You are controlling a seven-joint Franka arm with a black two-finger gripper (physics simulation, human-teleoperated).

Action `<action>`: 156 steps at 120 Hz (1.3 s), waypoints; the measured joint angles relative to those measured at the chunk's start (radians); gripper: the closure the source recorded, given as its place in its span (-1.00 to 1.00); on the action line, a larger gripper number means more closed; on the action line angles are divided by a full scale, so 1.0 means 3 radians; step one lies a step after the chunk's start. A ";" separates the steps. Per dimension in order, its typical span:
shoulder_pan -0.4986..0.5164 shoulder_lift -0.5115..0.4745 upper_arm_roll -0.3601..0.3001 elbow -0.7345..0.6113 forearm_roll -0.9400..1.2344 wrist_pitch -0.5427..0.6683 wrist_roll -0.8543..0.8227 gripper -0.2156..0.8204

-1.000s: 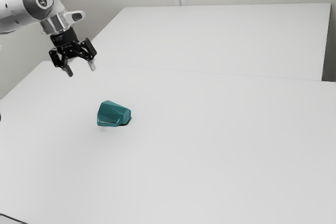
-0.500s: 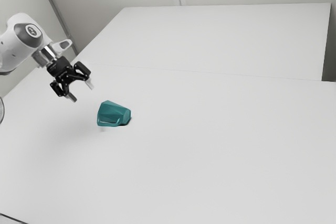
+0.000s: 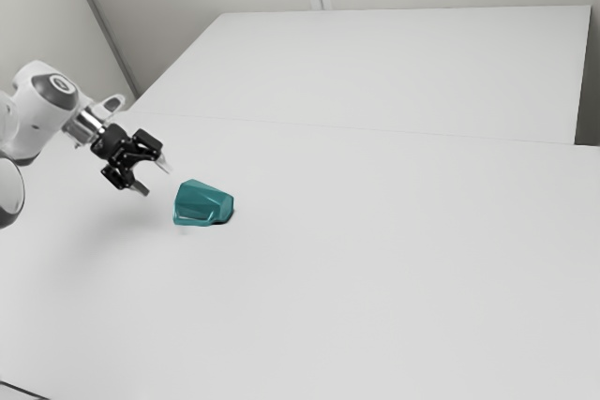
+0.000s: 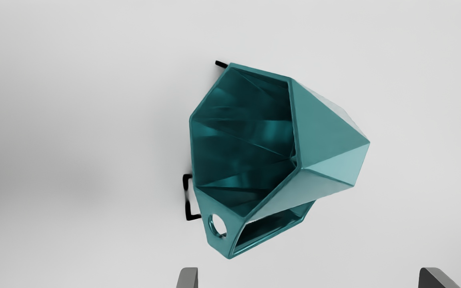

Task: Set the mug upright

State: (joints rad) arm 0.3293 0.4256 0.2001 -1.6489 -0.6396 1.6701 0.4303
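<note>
Exterior view: we find the mug (image 3: 199, 201) lying on its side on the table (image 3: 375, 278), left of the frame's centre, a little below mid-height. We log its mouth toward the frame's left, base (image 3: 226, 209) toward the right, handle (image 4: 232, 232) along its lower side. The gripper (image 3: 153, 178) is near, apart, to its upper left; the arm (image 3: 36, 119) reaches in from the left edge.

The teal, faceted, glossy mug with an angular handle (image 4: 330, 132) lies on its side on the white tabletop (image 3: 375, 269), its mouth open sideways.
</note>
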 joint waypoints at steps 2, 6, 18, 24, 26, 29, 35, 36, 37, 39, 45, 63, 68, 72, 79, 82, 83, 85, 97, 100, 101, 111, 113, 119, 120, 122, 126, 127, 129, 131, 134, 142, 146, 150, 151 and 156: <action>0.0008 0.0005 -0.0001 -0.0002 -0.0021 0.0007 0.0027 -0.58; 0.0028 0.0029 -0.0002 -0.0005 -0.0063 0.0017 0.0080 -0.58; 0.0067 0.0096 -0.0002 -0.0021 -0.0191 0.0036 0.0236 -0.58; 0.0071 0.0106 -0.0002 -0.0030 -0.0243 0.0038 0.0308 -0.58; 0.0071 0.0108 -0.0002 -0.0035 -0.0260 0.0038 0.0330 -0.58; 0.0072 0.0110 -0.0002 -0.0051 -0.0285 0.0039 0.0363 -0.58; 0.0073 0.0112 -0.0003 -0.0102 -0.0339 0.0040 0.0425 -0.58; 0.0073 0.0112 -0.0003 -0.0108 -0.0347 0.0040 0.0435 -0.58; 0.0073 0.0112 -0.0003 -0.0113 -0.0357 0.0041 0.0444 -0.58; 0.0073 0.0112 -0.0003 -0.0122 -0.0377 0.0041 0.0463 -0.58; 0.0073 0.0112 -0.0003 -0.0136 -0.0434 0.0045 0.0518 -0.58; 0.0073 0.0113 -0.0003 -0.0122 -0.0568 0.0084 0.0686 -0.58; 0.0073 0.0113 -0.0003 -0.0122 -0.0603 0.0107 0.0742 -0.58; 0.0073 0.0112 -0.0003 -0.0129 -0.0634 0.0121 0.0789 -0.58; 0.0073 0.0112 -0.0004 -0.0180 -0.0677 0.0141 0.0873 -0.58; 0.0073 0.0110 -0.0005 -0.0207 -0.0691 0.0147 0.0906 -0.58; 0.0073 0.0110 -0.0006 -0.0214 -0.0695 0.0149 0.0916 -0.58; 0.0073 0.0109 -0.0006 -0.0229 -0.0702 0.0153 0.0937 -0.58; 0.0069 0.0100 -0.0011 -0.0292 -0.0732 0.0171 0.1050 -0.58; 0.0069 0.0097 -0.0015 -0.0304 -0.0738 0.0175 0.1076 -0.58; 0.0069 0.0096 -0.0017 -0.0309 -0.0741 0.0176 0.1084 -0.58; 0.0062 0.0089 -0.0029 -0.0337 -0.0764 0.0183 0.1158 -0.58; 0.0059 0.0088 -0.0030 -0.0342 -0.0768 0.0184 0.1172 -0.58; 0.0049 0.0088 -0.0032 -0.0350 -0.0789 0.0188 0.1210 -0.58; 0.0048 0.0087 -0.0032 -0.0350 -0.0793 0.0188 0.1216 -0.58; 0.0046 0.0087 -0.0032 -0.0352 -0.0799 0.0189 0.1228 -0.58; 0.0042 0.0087 -0.0033 -0.0353 -0.0810 0.0192 0.1250 -0.58; 0.0041 0.0087 -0.0033 -0.0353 -0.0812 0.0192 0.1256 -0.58; 0.0040 0.0087 -0.0033 -0.0354 -0.0817 0.0193 0.1267 -0.58; 0.0039 0.0087 -0.0033 -0.0354 -0.0824 0.0194 0.1277 -0.58; 0.0039 0.0087 -0.0033 -0.0354 -0.0834 0.0196 0.1292 -0.58; 0.0035 0.0087 -0.0048 -0.0354 -0.0856 0.0198 0.1329 -0.58; 0.0033 0.0087 -0.0062 -0.0357 -0.0864 0.0200 0.1346 -0.58; 0.0033 0.0088 -0.0071 -0.0365 -0.0872 0.0201 0.1361 -0.58; 0.0033 0.0088 -0.0073 -0.0367 -0.0873 0.0201 0.1365 -0.58; 0.0033 0.0089 -0.0092 -0.0383 -0.0880 0.0203 0.1383 -0.58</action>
State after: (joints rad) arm 0.3392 0.4524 0.1726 -1.7636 -0.9036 1.7309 0.8452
